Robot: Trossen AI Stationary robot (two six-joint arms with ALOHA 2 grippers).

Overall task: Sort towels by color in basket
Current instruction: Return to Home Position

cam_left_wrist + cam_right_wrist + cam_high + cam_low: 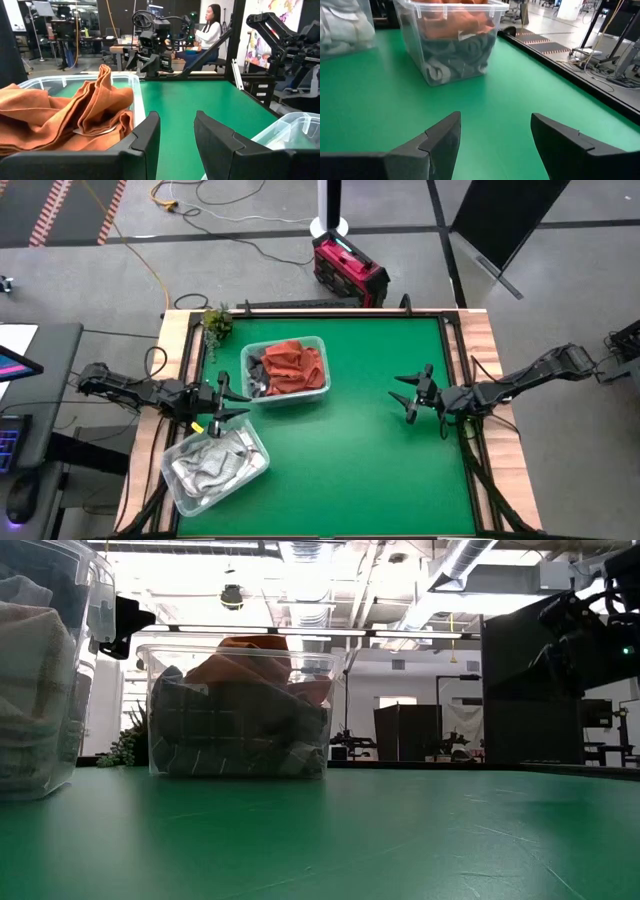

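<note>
Apart, empty: left jaws, right jaws. Mostly buried under orange towels (296, 363): dark grey towels (460, 60).

- Rust-orange towels (296, 363) lie crumpled in a clear bin (326, 380) near the worktop (370, 450)'s left edge, with dark grey towels (258, 378) beside them.
- White and light grey towels (212, 463) fill a second bin (188, 502) at the front-left corner.

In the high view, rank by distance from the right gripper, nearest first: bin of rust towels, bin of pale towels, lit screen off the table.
1. bin of rust towels, mid-table, nearest the right gripper.
2. bin of pale towels, at the picture's lower-left table corner, by the left gripper.
3. lit screen, off the table, far picture-left.
</note>
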